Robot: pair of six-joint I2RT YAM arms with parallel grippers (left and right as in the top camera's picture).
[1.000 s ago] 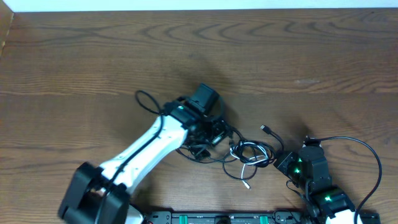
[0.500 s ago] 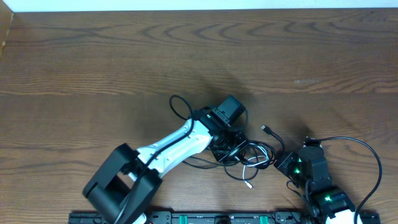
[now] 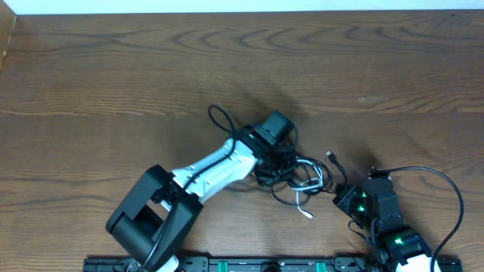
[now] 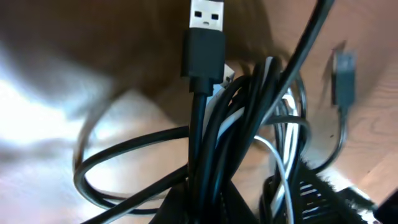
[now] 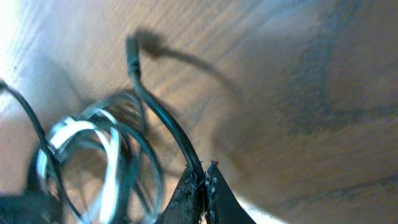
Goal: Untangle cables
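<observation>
Wooden desk (image 3: 113,75), cables (image 3: 299,181) bunched center-right of overhead view. Left pincer (image 4: 199,202) clamped shut on the cables; right pincer (image 5: 200,180) pinches one black cable (image 5: 161,118). Left grasp looks done. Next probably the right lets go and the left carries the bunch away, without tightening knots.

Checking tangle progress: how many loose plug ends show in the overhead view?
2. A black plug lies right of the bunch; a white plug lies just below it. More may be hidden inside the bunch.
</observation>
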